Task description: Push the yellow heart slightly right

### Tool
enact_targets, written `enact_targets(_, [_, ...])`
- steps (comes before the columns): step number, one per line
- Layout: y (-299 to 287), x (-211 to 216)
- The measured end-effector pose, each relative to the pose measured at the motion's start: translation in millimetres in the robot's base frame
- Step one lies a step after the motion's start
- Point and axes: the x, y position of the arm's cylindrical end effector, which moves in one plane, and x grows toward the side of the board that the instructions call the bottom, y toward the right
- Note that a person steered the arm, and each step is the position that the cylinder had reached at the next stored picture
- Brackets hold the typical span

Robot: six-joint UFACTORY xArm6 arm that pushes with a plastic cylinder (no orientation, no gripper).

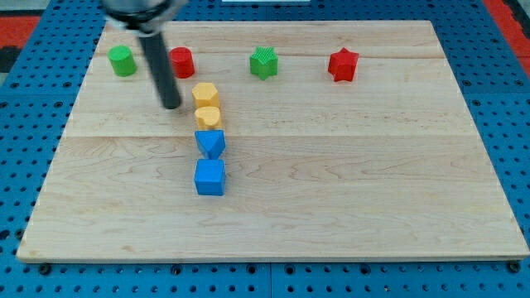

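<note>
The yellow heart [208, 117] lies left of the board's middle, in a column of blocks. A yellow hexagon [205, 93] touches it from above and a blue triangle [210, 142] sits just below it. A blue cube [209, 177] lies under the triangle. My dark rod comes down from the view's top left. My tip [171, 105] rests on the board just left of the yellow hexagon and up-left of the yellow heart, a small gap away.
A green cylinder [122, 60] and a red cylinder [181, 62] sit near the top left, the red one partly behind the rod. A green star [264, 63] and a red star [343, 64] sit along the top. The wooden board [373, 182] lies on a blue pegboard.
</note>
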Motion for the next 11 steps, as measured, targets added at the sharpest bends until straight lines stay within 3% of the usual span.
enact_targets(1, [70,-7])
enact_targets(2, [86,-10])
enact_targets(3, [151,-9])
enact_targets(5, [-15,2])
enact_targets(6, [-29,49])
enact_targets(10, [117,65])
enact_targets(11, [87,109])
